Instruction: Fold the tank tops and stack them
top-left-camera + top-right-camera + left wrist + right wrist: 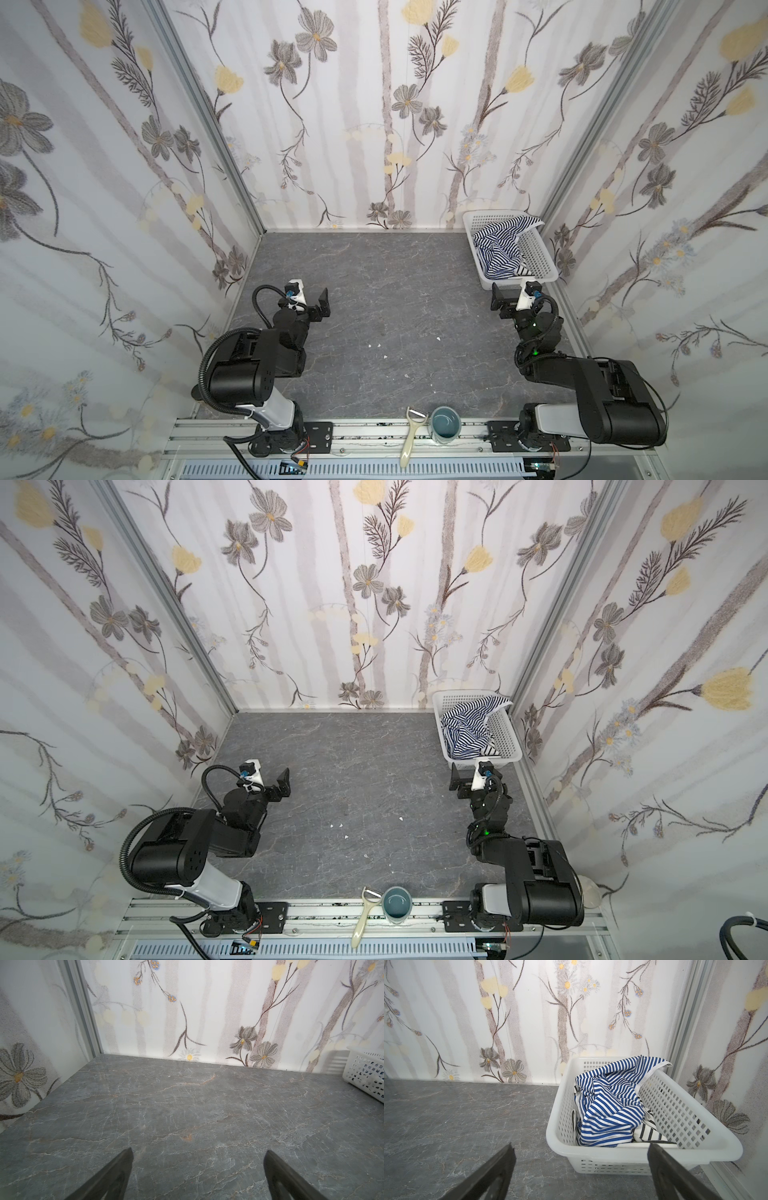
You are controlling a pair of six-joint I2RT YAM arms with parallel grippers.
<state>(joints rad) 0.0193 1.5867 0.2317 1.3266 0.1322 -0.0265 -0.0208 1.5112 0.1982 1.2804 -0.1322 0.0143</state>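
1. Your right claw [581, 1148] is the near one. Its fingers stand wide apart and hold nothing. In both top views it sits just short of the basket's [612, 1153] near end and roughly in line with it.
2. Your left claw [198, 1151] is also spread wide and empty. It hovers over bare bench [187, 1105], well apart from the basket, and only a corner of the basket shows in its wrist view. I would give this pick to the right arm.
3. The basket's long axis runs straight away from the right claw. A reach would therefore go forward over the near rim and then down into the basket.
4. Just inside the basket's near rim, in the corner away from the left arm, a patch of the black-striped top [648, 1133] shows. Most of it is buried.
5. The navy top [608, 1105] lies crumpled over it and fills the basket's middle. It is the highest cloth, so it is probably the one to lift first.
6. At the basket's far end, an edge of the navy top drapes over the rim. It may drag on the rim as the top comes up, so lift high before you pull back.
7. Both tops are in the basket and unfolded, so the whole task lies ahead of you.
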